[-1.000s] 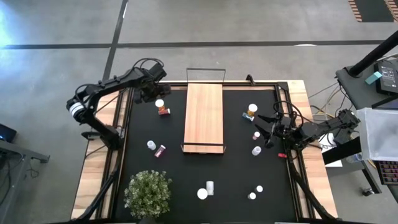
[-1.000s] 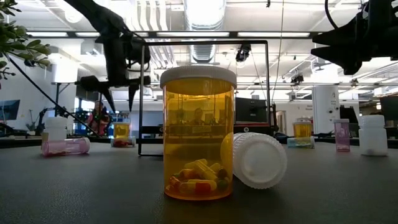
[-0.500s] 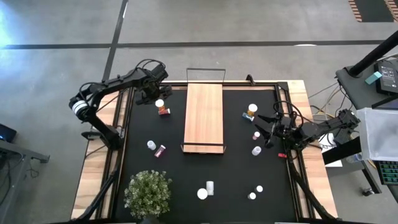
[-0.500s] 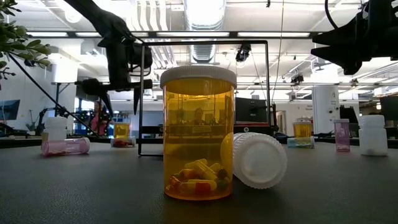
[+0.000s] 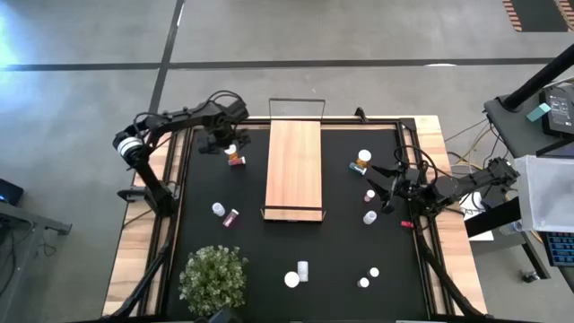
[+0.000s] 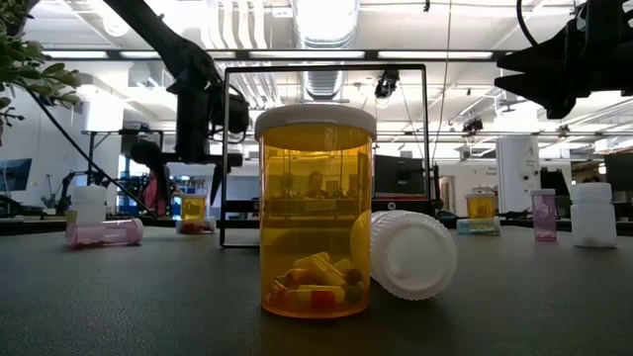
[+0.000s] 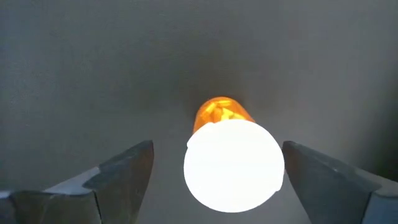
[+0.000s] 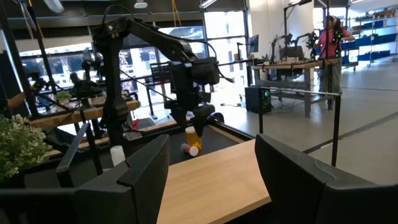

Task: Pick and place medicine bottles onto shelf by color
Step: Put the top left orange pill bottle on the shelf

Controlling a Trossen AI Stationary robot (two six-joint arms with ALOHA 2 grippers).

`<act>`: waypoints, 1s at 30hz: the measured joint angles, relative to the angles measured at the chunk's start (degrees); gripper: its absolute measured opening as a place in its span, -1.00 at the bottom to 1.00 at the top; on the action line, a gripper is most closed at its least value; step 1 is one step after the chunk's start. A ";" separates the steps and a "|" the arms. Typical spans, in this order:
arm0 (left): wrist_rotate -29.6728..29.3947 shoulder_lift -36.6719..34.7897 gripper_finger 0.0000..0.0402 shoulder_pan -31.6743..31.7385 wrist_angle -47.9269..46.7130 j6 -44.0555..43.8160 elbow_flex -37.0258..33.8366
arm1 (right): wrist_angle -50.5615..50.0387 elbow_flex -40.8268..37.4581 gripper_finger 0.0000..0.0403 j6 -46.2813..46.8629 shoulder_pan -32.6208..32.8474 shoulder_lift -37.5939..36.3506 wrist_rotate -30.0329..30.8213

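Note:
An orange medicine bottle (image 7: 217, 112) with a white cap (image 7: 233, 165) stands upright on the black mat at the far left. My left gripper (image 5: 229, 141) hangs open right over it, pointing down, one finger on each side of the cap with a gap at only one. A red bottle (image 5: 236, 161) lies beside it. The light-wood shelf (image 5: 294, 169) lies mid-table. My right gripper (image 5: 386, 184) waits open at the right, level, facing the shelf (image 8: 211, 180), with nothing between its fingers. Nearby stand an orange bottle (image 5: 362, 160), a pink one (image 5: 369, 195) and a white one (image 5: 369, 217).
A white bottle (image 5: 218, 209) and a lying red one (image 5: 231, 217) are left of the shelf. Several white bottles (image 5: 303, 269) and an orange one (image 6: 316, 213) sit near the front edge. A potted plant (image 5: 213, 278) stands at the near left.
My left gripper has moved down toward the orange bottle, and its fingers stand wider apart. The bottles have stayed where they were.

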 joint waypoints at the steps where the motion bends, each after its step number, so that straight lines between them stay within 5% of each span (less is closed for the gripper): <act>1: 0.00 0.26 0.68 -0.02 -0.04 0.16 0.07 | -0.01 0.00 0.13 0.00 0.00 0.00 -0.01; 8: -0.27 0.34 0.62 -0.11 0.20 1.95 0.12 | -0.01 -0.01 0.13 0.00 0.00 0.00 -0.01; 23: -2.02 0.22 -0.05 -0.10 1.97 4.73 0.06 | 0.01 0.01 0.13 0.00 0.00 0.00 0.00; 30: -2.09 0.20 -0.07 -0.78 1.07 5.00 1.54 | -0.01 0.00 0.13 0.00 0.00 0.00 -0.02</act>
